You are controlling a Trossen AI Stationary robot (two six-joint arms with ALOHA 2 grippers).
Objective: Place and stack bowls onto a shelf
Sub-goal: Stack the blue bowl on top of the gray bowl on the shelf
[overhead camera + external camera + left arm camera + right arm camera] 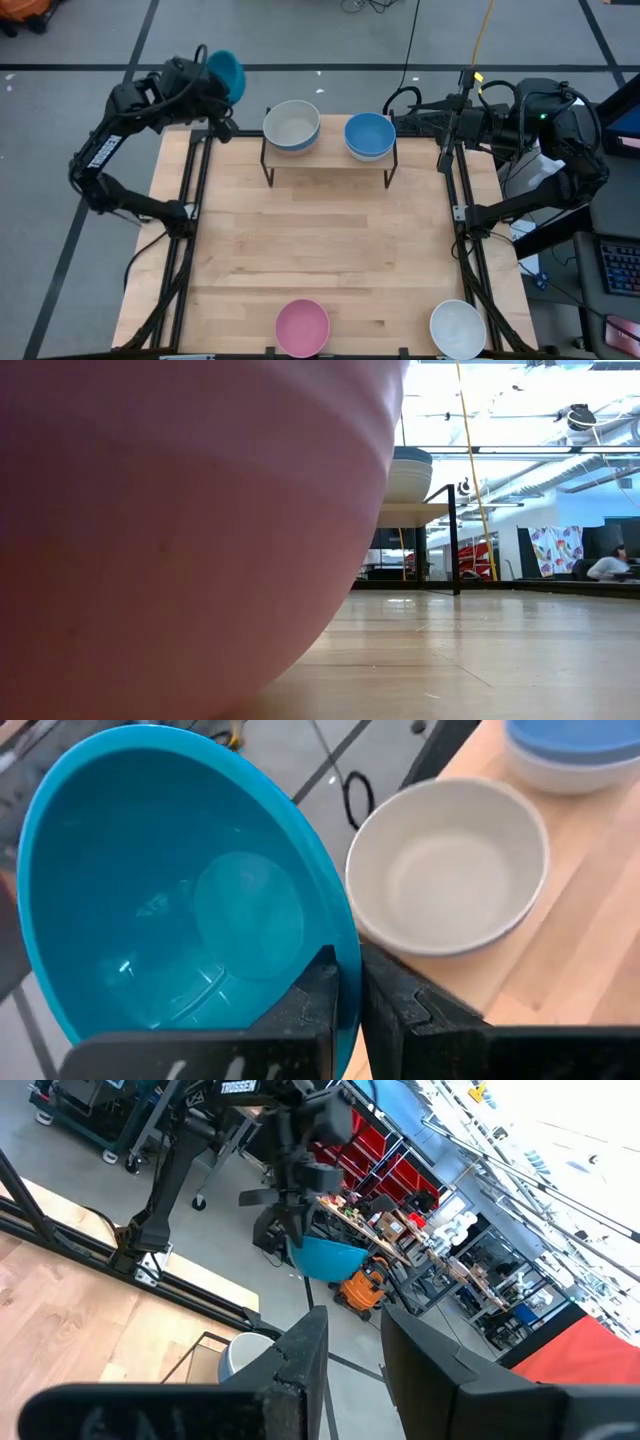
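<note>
Holding a teal bowl (pixel 226 72) by its rim, the left gripper (pixel 348 995) is raised beyond the far left corner of the bench (pixel 330 250), just left of the shelf (pixel 330 160). In the left wrist view its two dark fingers (pixel 310 1005) are pinched closed on the bowl's edge, and the bowl hangs tilted with its hollow facing the camera.

On the shelf, which stands at the far edge of the bench, two stacks sit side by side. The left one shows a grey-white bowl (pixel 291 125) on top with a blue rim beneath it; the right one shows a blue bowl (pixel 369 135) on top of a pale one. The two stacks are apart, not touching.

Along the near edge of the bench, a pink bowl (pixel 302 327) sits near the middle and a white bowl (pixel 458 328) sits toward the right corner, well apart from each other. The pink bowl fills most of the low view, with the shelf and one stack visible behind it.

The right gripper (pixel 350 1345) waits beyond the far right corner of the bench, its fingers parted and holding nothing. A person (pixel 608 565) sits in the room far behind.
</note>
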